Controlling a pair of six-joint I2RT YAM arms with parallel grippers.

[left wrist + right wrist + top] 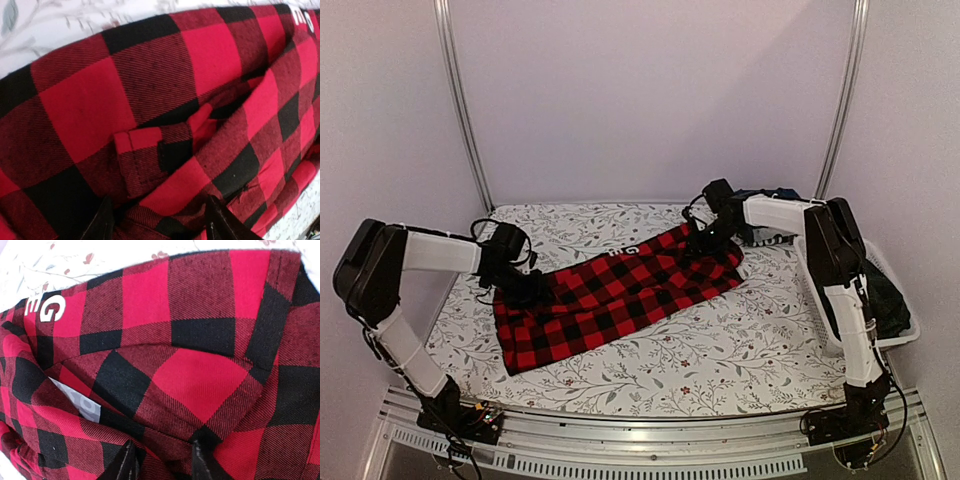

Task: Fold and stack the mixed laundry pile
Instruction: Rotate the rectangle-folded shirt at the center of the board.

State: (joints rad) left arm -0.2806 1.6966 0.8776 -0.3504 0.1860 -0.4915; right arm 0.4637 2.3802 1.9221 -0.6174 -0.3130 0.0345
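Note:
The red-and-black checked flannel shirt lies spread as a long slanted band across the floral table cloth. My left gripper presses down on its left end. In the left wrist view the gripper is open, its fingers wide apart astride a bunched fold beside a small buttoned tab. My right gripper sits on the shirt's far right end. There the gripper is open, with a ridge of the shirt between its fingers. A dark plaid garment lies in the basket.
A white lattice basket stands at the table's right edge, beside the right arm's base. White printed letters show on the shirt near the right gripper. Metal frame posts rise at the back corners.

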